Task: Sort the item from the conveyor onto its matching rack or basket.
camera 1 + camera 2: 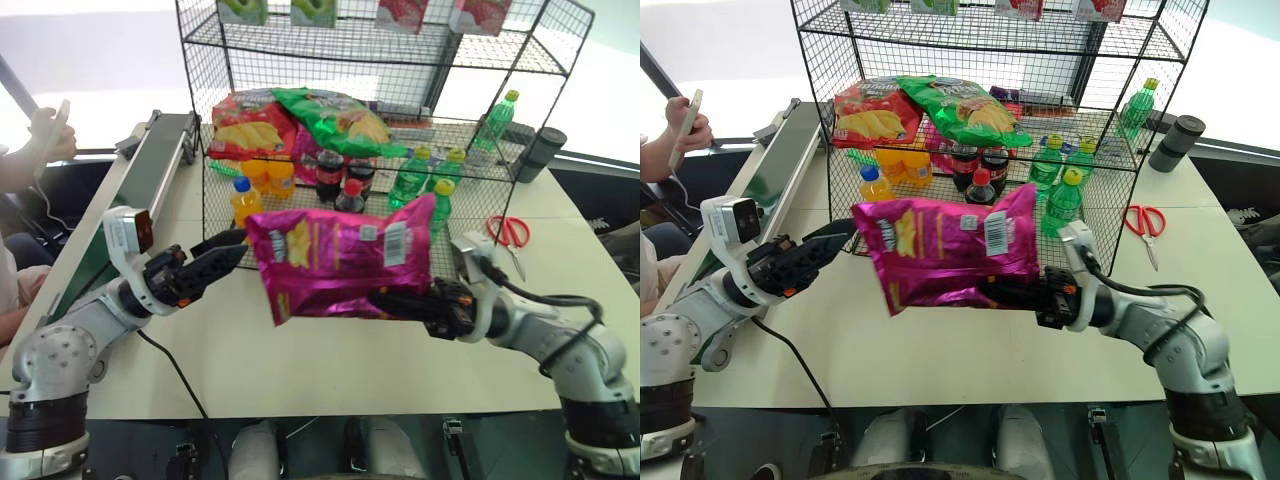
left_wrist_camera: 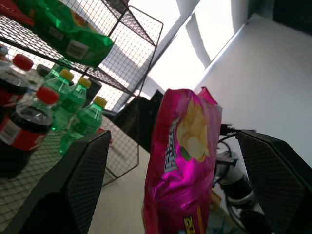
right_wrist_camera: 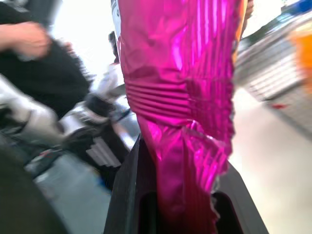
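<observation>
The item, a shiny magenta crisp bag, hangs in the air over the white table in front of the rack, a big black wire-mesh unit. My right gripper is shut on the bag's lower right edge; in the right wrist view the foil is pinched between its fingers. My left gripper is open just left of the bag and not touching it. Its fingers stand wide apart with the bag beyond them. The conveyor, a dark-green belt, runs along the table's left side.
A red crisp bag and a green crisp bag lie on the rack's middle tier. Orange, cola and green bottles stand in the caged lower section. Red scissors and a dark cylinder are at the right. A person's hand holds a phone at the far left.
</observation>
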Robot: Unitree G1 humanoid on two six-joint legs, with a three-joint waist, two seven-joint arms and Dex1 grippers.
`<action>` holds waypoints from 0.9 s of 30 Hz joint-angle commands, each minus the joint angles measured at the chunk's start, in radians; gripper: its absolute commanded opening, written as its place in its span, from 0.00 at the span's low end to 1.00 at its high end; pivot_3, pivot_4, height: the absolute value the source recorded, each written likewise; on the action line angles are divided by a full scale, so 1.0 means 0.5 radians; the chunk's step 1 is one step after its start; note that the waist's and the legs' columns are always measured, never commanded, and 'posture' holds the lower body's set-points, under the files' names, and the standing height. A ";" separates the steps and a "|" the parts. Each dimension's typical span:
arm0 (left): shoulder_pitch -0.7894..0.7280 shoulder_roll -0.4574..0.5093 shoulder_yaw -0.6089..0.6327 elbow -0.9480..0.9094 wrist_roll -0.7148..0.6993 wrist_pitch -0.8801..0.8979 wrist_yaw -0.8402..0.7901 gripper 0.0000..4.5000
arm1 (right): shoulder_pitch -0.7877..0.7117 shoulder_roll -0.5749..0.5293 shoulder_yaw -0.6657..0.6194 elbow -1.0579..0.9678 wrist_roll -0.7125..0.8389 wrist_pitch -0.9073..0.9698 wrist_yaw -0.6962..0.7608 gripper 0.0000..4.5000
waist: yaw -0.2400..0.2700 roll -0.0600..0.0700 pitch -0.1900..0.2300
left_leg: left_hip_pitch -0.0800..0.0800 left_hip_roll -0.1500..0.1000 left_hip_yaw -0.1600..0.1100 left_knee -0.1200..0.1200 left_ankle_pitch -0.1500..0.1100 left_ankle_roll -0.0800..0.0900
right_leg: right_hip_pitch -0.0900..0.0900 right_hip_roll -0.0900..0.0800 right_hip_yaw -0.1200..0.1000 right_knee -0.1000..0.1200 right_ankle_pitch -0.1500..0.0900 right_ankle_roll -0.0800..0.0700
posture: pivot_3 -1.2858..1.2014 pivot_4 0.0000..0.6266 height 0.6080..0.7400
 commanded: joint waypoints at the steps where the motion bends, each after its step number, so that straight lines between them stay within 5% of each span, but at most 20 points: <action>1: 0.014 0.037 -0.015 0.004 0.286 -0.270 -0.208 1.00 | 0.199 -0.074 -0.253 -0.158 -0.015 -0.121 -0.036 0.04 | 0.017 0.002 0.001 | 0.000 0.000 0.000 -0.001 0.000 0.000 | 0.000 0.000 0.000 -0.003 -0.001 -0.001 | 0.52 0.24 0.90; 5: -0.003 0.009 -0.127 0.054 0.511 -0.441 -0.341 1.00 | 0.303 -0.062 -0.528 -0.257 -0.074 -0.317 -0.188 0.04 | 0.022 0.004 0.002 | 0.000 0.003 0.001 -0.005 -0.001 0.002 | 0.002 0.000 0.000 -0.011 -0.003 -0.006 | 0.52 0.24 0.90; 12: -0.210 -0.231 -0.246 0.161 0.711 -0.650 -0.262 1.00 | -0.043 -0.041 -0.582 -0.248 -0.754 -1.016 -0.554 0.04 | 0.018 0.005 0.003 | -0.001 0.001 0.003 -0.004 -0.002 0.003 | 0.001 0.000 0.001 -0.012 0.002 -0.001 | 0.52 0.24 0.90; 20: -0.314 -0.407 -0.309 0.217 0.820 -0.736 -0.210 1.00 | -0.247 -0.178 -0.518 -0.014 -1.418 -1.565 -0.738 0.04 | 0.016 0.004 0.003 | 0.000 -0.001 0.005 -0.006 0.004 -0.007 | 0.004 0.003 0.000 -0.016 0.006 0.010 | 0.52 0.24 0.90; 27: -0.333 -0.437 -0.333 0.203 0.868 -0.777 -0.204 1.00 | -0.230 -0.527 -0.290 0.437 -2.403 -2.411 -0.931 0.04 | 0.009 0.005 0.003 | 0.002 0.000 0.004 -0.004 0.005 -0.007 | 0.005 0.004 0.001 -0.014 0.006 0.011 | 0.52 0.24 0.90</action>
